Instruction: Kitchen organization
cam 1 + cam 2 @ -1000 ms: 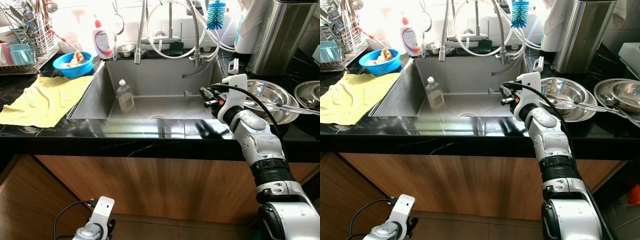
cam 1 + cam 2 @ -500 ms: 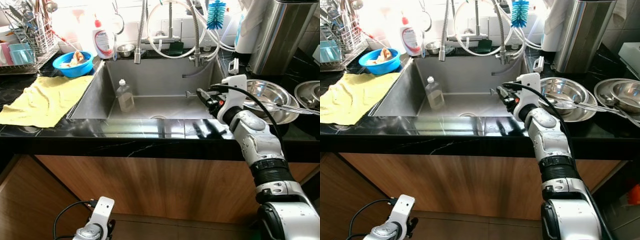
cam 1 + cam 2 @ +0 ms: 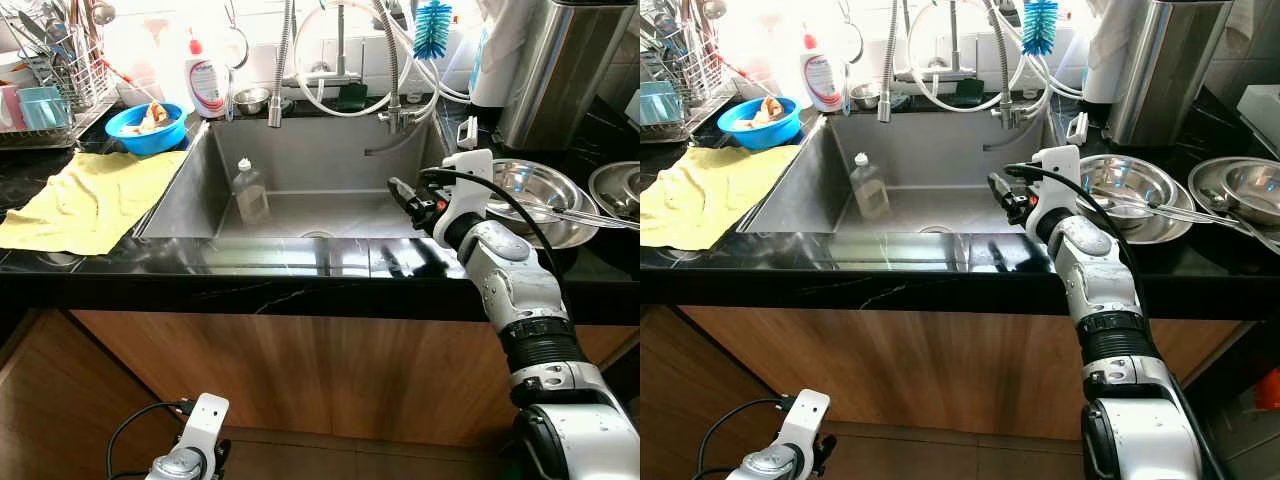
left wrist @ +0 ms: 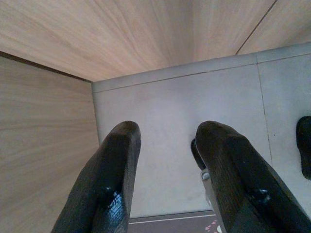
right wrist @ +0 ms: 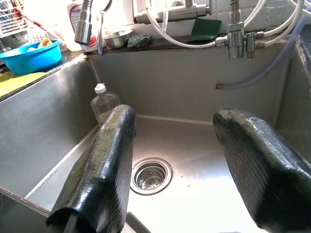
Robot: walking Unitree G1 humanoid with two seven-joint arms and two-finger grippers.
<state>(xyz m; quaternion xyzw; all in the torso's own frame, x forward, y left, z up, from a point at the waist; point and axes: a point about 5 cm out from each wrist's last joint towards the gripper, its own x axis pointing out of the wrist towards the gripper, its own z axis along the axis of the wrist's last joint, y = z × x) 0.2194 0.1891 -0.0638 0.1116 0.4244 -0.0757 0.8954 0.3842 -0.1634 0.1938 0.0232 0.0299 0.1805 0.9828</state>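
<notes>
Over the steel sink (image 3: 190, 190), the right gripper (image 5: 172, 160) hung empty, jaws apart; the clear plastic bottle (image 3: 249, 189) stood untouched, tidying barely begun.

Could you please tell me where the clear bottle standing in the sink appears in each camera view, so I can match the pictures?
Left eye view: the clear bottle stands at the sink's left back.
Right eye view: same bottle, left of the right gripper.
Right wrist view: bottle beyond the fingers.
Left wrist view: the bottle is absent; floor and wood panels.
Shared landmark: the blue bowl on the counter.
</notes>
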